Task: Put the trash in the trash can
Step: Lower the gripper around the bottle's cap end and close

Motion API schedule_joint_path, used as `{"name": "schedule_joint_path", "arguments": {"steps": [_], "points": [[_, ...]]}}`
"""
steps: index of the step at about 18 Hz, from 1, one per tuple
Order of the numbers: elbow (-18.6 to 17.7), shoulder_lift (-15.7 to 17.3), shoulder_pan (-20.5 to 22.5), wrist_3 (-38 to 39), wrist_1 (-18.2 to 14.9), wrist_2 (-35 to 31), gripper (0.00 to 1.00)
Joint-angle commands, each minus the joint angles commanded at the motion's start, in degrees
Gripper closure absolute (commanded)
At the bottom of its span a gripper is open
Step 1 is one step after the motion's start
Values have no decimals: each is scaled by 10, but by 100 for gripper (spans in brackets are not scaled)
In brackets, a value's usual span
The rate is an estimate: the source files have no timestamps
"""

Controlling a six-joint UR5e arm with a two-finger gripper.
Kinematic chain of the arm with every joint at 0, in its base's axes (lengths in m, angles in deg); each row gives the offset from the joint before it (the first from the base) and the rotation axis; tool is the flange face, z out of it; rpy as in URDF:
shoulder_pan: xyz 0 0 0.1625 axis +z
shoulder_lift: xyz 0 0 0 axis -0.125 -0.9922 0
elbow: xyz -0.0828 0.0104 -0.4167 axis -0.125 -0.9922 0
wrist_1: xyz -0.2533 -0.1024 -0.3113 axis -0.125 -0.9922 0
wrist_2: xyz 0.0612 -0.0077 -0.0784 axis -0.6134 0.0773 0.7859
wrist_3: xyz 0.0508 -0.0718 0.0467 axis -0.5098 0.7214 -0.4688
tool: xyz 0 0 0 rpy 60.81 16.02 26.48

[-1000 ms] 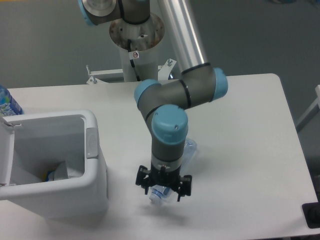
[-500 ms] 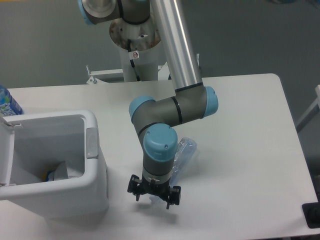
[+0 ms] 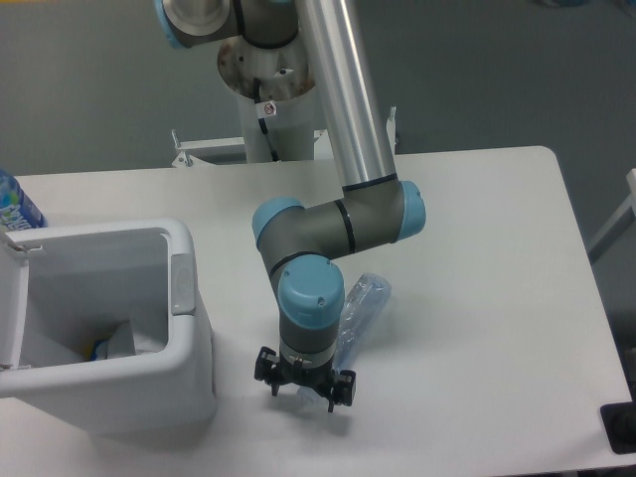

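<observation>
A white table with rounded corners stood on a plain grey floor under even, soft light.

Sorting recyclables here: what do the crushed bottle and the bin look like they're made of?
The crushed bottle looks like thin clear plastic: the table shows through it and its wall is creased. The trash can looks like thick, smooth white plastic with a faint sheen, rounded moulded corners and a pale grey latch tab.
</observation>
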Motion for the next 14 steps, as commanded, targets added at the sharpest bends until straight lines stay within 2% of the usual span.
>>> {"name": "schedule_joint_path", "arguments": {"steps": [3, 5, 11, 12, 14], "points": [[0, 0, 1, -1, 0, 0, 19], [-1, 0, 1, -2, -1, -1, 23], [-3, 1, 0, -3, -1, -11, 24], [-3, 1, 0, -3, -1, -11, 27], [-2, 1, 1, -3, 0, -11, 29]]}}
